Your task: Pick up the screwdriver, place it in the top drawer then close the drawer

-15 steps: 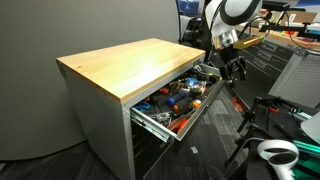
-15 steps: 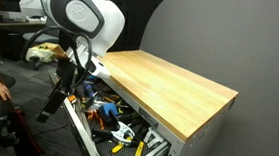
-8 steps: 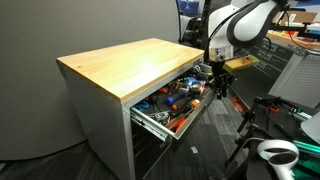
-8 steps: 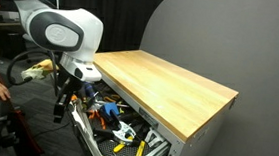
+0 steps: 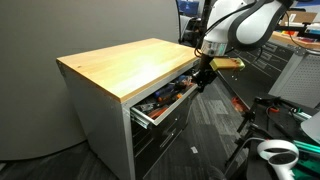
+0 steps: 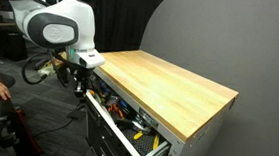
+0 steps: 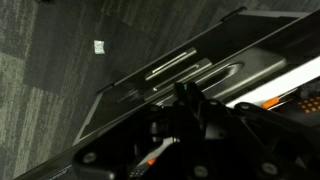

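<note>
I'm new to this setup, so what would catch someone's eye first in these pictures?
The pale wooden worktop of the grey cabinet dominates both exterior views. Beneath it, the top drawer stands partly open, crammed with colourful tools, with the gripper at its front edge.

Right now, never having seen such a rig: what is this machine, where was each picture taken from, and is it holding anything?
The white machine is a robot arm, steered remotely by a person. Its tip carries a gripper, a clamp with fingers. Two pictures come from room cameras on different sides of a wood-topped cabinet. The third comes from a camera on the wrist, looking past the gripper at grey carpet. The top drawer stands partly open with mixed hand tools inside; the gripper is at its front. The gripper is nearly shut, but it is too dark to tell whether it is holding anything, and I cannot pick out the screwdriver.
</note>
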Controlling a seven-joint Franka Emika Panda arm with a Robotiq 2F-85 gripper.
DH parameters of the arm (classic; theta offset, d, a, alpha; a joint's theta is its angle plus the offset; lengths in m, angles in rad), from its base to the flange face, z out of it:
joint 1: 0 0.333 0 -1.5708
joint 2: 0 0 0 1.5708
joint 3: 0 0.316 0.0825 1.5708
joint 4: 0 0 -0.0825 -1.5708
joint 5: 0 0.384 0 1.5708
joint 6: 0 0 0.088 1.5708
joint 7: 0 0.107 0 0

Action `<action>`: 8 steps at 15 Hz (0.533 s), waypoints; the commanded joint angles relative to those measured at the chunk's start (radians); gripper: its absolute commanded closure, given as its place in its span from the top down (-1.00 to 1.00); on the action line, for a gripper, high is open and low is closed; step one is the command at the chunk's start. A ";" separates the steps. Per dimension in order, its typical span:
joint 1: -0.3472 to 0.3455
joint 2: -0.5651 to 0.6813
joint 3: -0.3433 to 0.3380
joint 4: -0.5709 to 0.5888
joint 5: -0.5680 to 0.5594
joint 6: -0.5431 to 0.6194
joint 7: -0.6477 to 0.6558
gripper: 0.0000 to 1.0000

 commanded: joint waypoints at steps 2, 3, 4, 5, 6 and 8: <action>0.029 0.060 -0.010 0.064 0.008 0.182 -0.002 -0.81; 0.035 0.077 -0.012 0.074 0.013 0.211 -0.009 -0.80; 0.040 0.093 -0.012 0.083 0.018 0.227 -0.020 -0.83; 0.043 0.100 -0.011 0.084 0.026 0.253 -0.030 -0.82; 0.035 0.105 0.007 0.083 0.049 0.278 -0.049 -0.81; 0.018 0.122 0.042 0.085 0.092 0.307 -0.093 -0.79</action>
